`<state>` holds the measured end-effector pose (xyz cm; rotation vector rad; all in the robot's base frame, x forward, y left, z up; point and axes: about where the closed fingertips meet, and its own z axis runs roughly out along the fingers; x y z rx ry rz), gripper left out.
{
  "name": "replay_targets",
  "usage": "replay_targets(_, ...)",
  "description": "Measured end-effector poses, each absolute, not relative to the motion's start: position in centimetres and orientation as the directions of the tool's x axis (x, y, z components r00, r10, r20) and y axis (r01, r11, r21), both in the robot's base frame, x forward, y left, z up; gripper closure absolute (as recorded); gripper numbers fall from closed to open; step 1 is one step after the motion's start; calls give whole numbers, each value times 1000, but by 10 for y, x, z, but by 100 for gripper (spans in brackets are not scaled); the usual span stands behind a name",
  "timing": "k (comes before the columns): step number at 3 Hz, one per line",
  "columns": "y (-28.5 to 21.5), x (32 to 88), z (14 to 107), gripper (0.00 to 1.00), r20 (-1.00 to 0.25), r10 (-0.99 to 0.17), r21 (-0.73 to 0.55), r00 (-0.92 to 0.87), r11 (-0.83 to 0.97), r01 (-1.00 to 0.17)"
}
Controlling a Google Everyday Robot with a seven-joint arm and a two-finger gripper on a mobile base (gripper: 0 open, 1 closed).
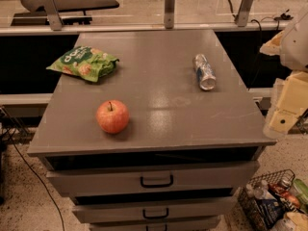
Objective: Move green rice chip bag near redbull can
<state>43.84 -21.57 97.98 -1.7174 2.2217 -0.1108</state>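
Note:
The green rice chip bag (pixel 84 63) lies on the grey cabinet top (pixel 159 100) at its back left, slightly over the left edge. The redbull can (pixel 204 71) lies on its side at the back right, its shiny round end toward the front. My gripper (pixel 285 110) hangs at the right edge of the view, off the right side of the cabinet top, far from the bag and to the right of the can. It holds nothing that I can see.
A red apple (pixel 112 116) stands at the front left of the top. Drawers with dark handles (pixel 156 181) are below. A wire basket (pixel 274 203) of items sits on the floor at the lower right. A rail with metal posts (pixel 169 6) runs behind.

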Motion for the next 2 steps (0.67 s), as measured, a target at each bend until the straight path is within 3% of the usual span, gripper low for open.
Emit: replay_targets(2, -186, 459, 972, 0, -265, -949, -254, -168, 237, -938)
